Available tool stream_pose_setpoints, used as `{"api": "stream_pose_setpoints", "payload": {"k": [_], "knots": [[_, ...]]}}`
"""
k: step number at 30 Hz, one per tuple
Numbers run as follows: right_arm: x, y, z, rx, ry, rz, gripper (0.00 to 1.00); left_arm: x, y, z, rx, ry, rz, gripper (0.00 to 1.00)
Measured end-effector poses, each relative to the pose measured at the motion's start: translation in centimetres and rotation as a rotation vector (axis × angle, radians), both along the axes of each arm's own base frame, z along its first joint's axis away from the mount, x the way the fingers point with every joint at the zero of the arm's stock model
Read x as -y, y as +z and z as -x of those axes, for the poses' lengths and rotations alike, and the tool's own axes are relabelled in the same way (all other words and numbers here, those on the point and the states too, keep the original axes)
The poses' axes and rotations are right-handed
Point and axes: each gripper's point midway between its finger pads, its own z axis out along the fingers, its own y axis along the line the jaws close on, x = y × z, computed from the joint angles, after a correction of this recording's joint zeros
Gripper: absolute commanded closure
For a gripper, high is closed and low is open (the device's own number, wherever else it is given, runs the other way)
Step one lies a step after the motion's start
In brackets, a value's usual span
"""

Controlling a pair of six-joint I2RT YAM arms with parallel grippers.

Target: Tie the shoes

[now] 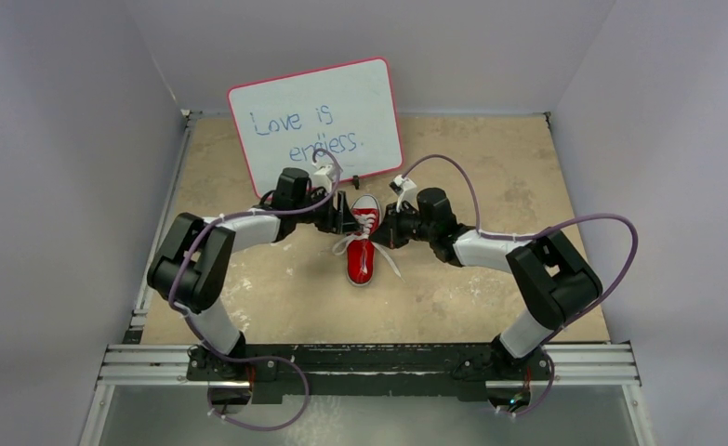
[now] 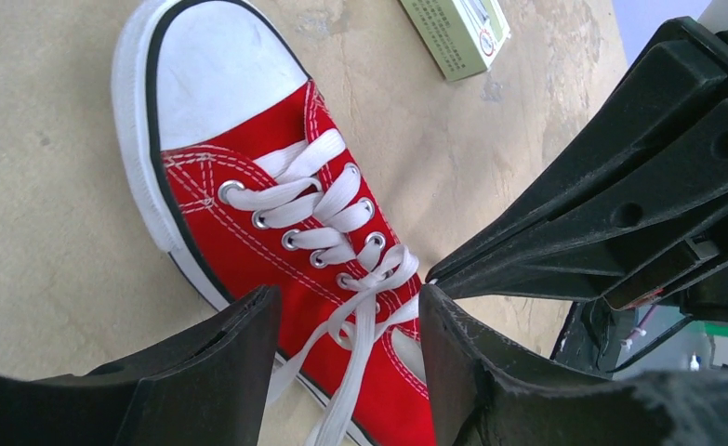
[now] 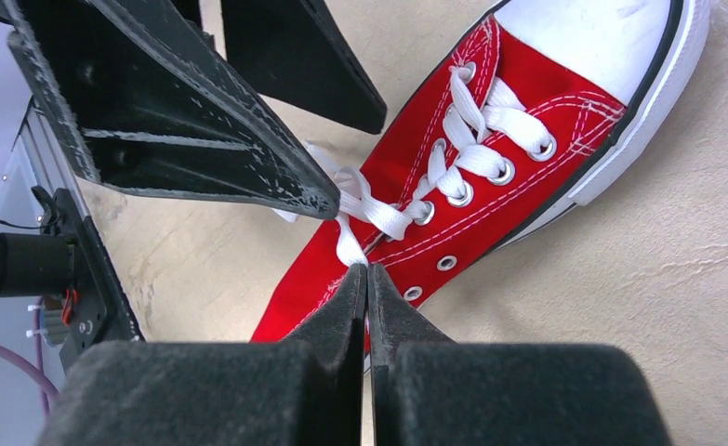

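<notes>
In front of the whiteboard [image 1: 315, 121], red sneaker [image 1: 363, 253] between wide left hand [image 2: 346, 297] and right hand [image 3: 367, 269] tight on lace [image 3: 349, 246]

Soft, even light fell from above, leaving only faint shadows on the table [image 1: 276, 297]. The white toe cap [image 2: 213, 79] glared mildly. In both wrist views the near fingers [image 3: 202, 390] were blurred along the bottom edge, while the laces [image 2: 318, 200] were sharp.
</notes>
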Motion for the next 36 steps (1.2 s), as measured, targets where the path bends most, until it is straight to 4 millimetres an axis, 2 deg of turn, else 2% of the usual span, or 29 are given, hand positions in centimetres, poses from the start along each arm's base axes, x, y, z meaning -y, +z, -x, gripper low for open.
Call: {"api": "stream_pose_setpoints", "payload": {"k": [4,15,17,18,27,36], "knots": [[0.0,0.0,0.0,-0.001,-0.001,0.000,1.00,0.5,-0.4,0.0,-0.002,-0.034,0.023,0.60],[-0.1,-0.1,0.0,-0.020,-0.010,-0.008,1.00,0.8,-0.9,0.1,0.006,-0.071,0.025,0.87],[-0.1,-0.1,-0.1,-0.023,-0.011,-0.009,1.00,0.8,-0.9,0.1,0.012,-0.076,0.021,0.98],[-0.2,-0.1,-0.1,-0.024,-0.011,-0.009,1.00,0.7,-1.0,0.1,0.012,-0.078,0.019,1.00],[-0.6,-0.2,-0.5,-0.051,-0.028,-0.030,1.00,0.7,-0.6,0.2,0.015,-0.077,0.022,1.00],[-1.1,-1.1,-0.9,-0.108,-0.060,-0.064,1.00,1.4,1.7,-0.3,0.051,-0.057,0.093,1.00]]}}
